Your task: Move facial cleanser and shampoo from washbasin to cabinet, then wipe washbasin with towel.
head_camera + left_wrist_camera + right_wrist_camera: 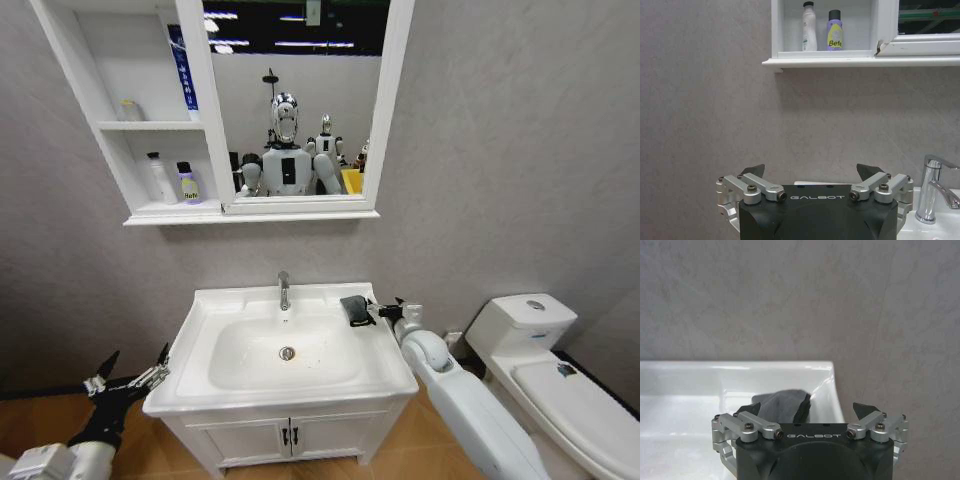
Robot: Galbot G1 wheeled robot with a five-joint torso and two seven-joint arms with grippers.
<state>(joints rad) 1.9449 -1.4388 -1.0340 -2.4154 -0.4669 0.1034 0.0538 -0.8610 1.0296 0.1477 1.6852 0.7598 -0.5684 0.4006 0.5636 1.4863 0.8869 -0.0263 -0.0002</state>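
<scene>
- On the washbasin rim's back right corner lies the towel; the right gripper sits just beside it, fingers apart.
- Two bottles stand on the cabinet bottom shelf.
- The left gripper hangs open, left of the basin.

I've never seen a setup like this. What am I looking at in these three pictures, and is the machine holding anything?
It is a two-armed robot on wheels. One picture looks down from its head; the other two come from cameras on its wrists. Before it is a washbasin with a tap. A dark towel lies on the basin's back right rim. The right gripper hangs open beside the towel, holding nothing. The left gripper waits open off the basin's left side. Two bottles stand on the cabinet beside the mirror.
</scene>
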